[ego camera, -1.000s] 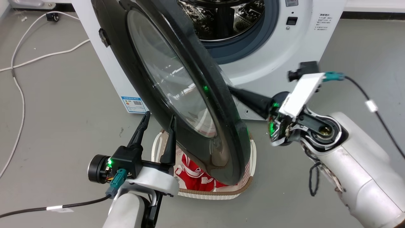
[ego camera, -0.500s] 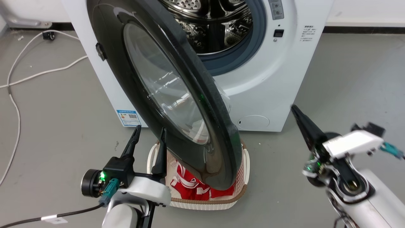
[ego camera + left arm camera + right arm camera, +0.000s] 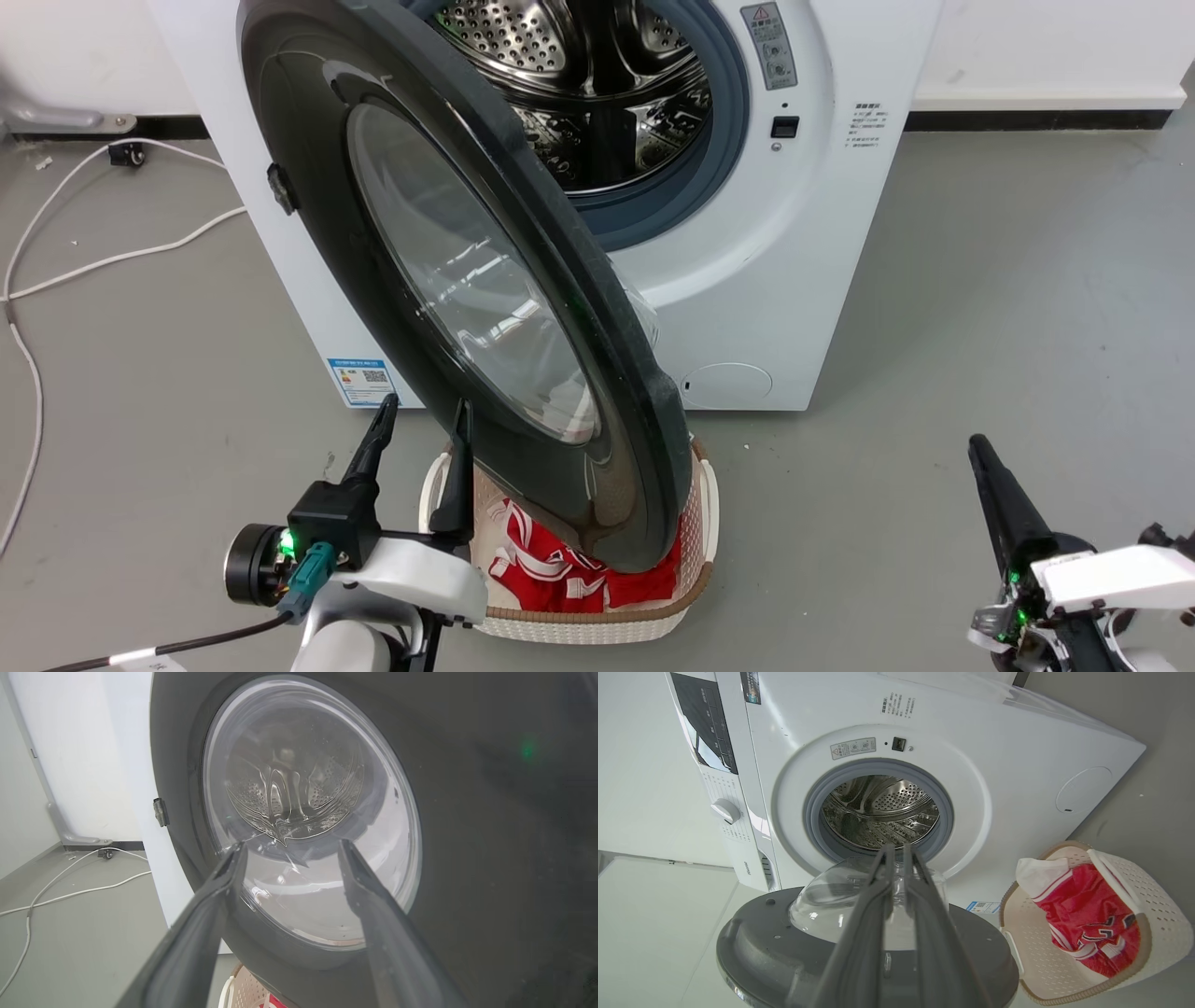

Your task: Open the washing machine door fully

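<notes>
The washing machine door (image 3: 308,159), round and glossy black with a clear bulging window, stands swung out from the machine with its edge towards me. My left gripper (image 3: 422,415) is open at the door's lower outer face. In the left wrist view, that gripper (image 3: 292,844) spreads its fingers before the window (image 3: 303,788); I cannot tell if they touch it. My right gripper (image 3: 976,448) is shut and holds nothing, low on the right and well away from the door. The right wrist view shows that gripper (image 3: 898,849) pointing at the door's grey inner side (image 3: 761,952) and the steel drum (image 3: 878,812).
The white washing machine (image 3: 822,280) stands ahead with its drum exposed. A white basket (image 3: 695,523) with red clothes (image 3: 560,569) sits on the floor under the door's lower edge. White cables (image 3: 93,261) trail over the grey floor at the left.
The camera has moved, shifting the whole picture. My right gripper has left the door's inner edge and drawn back and down to the lower right. The left gripper stays open by the door.
</notes>
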Controlling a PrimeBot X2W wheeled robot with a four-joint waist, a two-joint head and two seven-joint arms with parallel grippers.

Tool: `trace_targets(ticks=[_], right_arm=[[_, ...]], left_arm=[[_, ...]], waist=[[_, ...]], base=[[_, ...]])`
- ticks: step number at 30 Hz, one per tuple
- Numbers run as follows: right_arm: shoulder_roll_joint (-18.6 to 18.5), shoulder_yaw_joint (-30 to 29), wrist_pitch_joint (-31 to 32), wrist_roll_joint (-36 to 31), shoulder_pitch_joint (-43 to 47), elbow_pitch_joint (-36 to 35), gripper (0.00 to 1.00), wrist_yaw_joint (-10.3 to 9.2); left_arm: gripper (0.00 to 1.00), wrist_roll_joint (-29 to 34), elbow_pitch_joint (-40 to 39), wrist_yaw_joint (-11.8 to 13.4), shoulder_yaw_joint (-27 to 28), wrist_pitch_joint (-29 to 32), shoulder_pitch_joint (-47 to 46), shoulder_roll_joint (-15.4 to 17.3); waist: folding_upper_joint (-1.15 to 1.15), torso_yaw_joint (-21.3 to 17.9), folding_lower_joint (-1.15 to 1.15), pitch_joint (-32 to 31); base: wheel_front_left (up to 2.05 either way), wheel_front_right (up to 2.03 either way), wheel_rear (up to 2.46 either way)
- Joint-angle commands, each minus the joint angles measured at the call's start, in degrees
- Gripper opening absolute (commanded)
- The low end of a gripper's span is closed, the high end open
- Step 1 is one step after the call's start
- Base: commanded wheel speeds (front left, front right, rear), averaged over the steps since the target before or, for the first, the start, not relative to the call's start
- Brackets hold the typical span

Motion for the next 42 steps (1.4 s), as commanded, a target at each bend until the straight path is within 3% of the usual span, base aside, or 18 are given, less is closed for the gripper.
trace_targets(ticks=[1, 6, 10, 14, 20, 25, 42], right_arm=[[0.65, -0.88, -0.23, -2.23, 0.99, 0.22, 1.00, 0.00], [5.08, -10.29, -0.28, -14.34, 2.98, 1.76, 1.00, 0.00], [9.73, -19.74, -0.28, -33.48, 3.58, 1.55, 1.00, 0.00], [14.75, -27.79, -0.28, -57.79, 4.73, -2.92, 1.00, -0.01], [19.21, -30.83, -0.29, -86.51, 7.64, -9.90, 1.00, -0.01], [20.96, -27.98, 3.02, -99.96, 12.76, -14.78, 1.00, -0.02], [21.08, -26.85, 4.62, -98.47, 13.72, -14.54, 1.00, -0.02]], left_arm=[[1.00, -0.21, 0.20, -0.11, 0.10, -0.14, 0.80, 0.01], [1.00, -0.18, 0.52, -0.28, 0.05, -0.14, 0.90, 0.00], [1.00, -0.18, 0.49, -0.16, 0.13, -0.14, 1.06, 0.01], [1.00, -0.09, 0.49, -0.07, 0.41, -0.14, 0.80, 0.01], [1.00, 0.28, 0.54, -0.11, 1.11, -0.14, 0.30, 0.02], [1.00, 0.64, 0.40, -0.19, 1.41, -0.14, 0.21, 0.01], [1.00, 1.25, 0.90, -0.59, 1.24, -0.14, 0.08, 0.00]], waist=[[0.00, -0.12, 0.01, -0.25], [0.00, -0.25, 0.01, -0.84], [0.00, -0.42, 0.01, -0.99], [0.00, -0.62, 0.01, -0.90], [0.00, -0.85, 0.01, -0.75], [0.00, -0.88, 0.01, -0.75], [0.00, -0.81, 0.01, -0.59]], base=[[0.00, 0.00, 0.00], [0.00, 0.00, 0.00], [0.00, 0.00, 0.00], [0.00, 0.00, 0.00], [0.00, 0.00, 0.00], [0.00, 0.00, 0.00], [0.00, 0.00, 0.00]])
